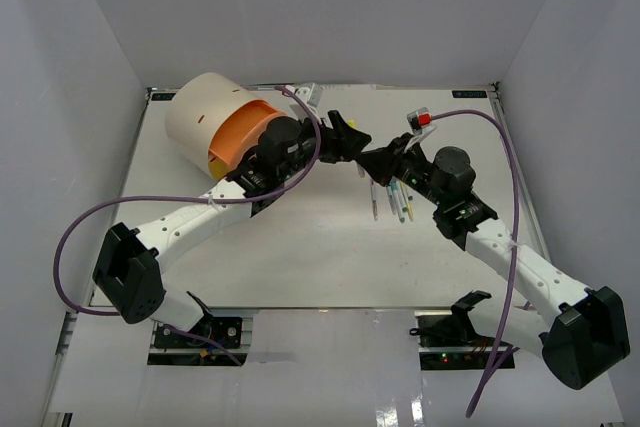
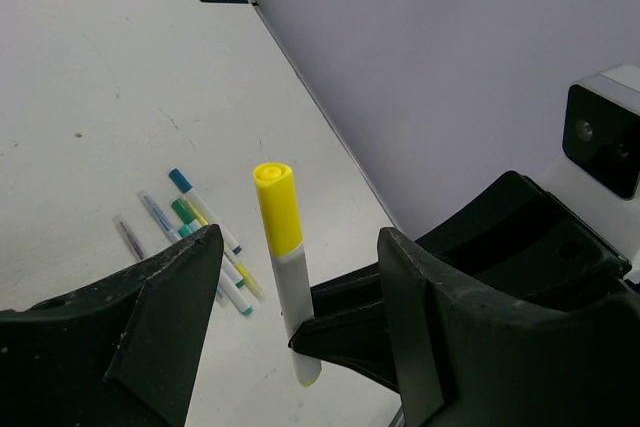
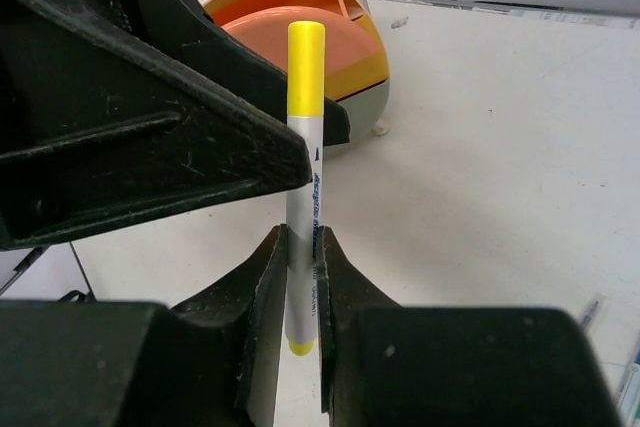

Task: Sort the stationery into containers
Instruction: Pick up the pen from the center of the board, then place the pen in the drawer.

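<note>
So the right gripper (image 3: 300, 282) was clamped tight on the lower end of the yellow marker (image 3: 305, 137), holding it upright above the middle of the table (image 1: 300, 257), a bit toward the far edge. The left gripper (image 2: 300, 257) was wide open, a finger on either side of the barrel, apparently not touching it. It looked like a handoff, since the organizer (image 1: 195, 117) sat by the far-left corner, on the left arm's side.
</note>
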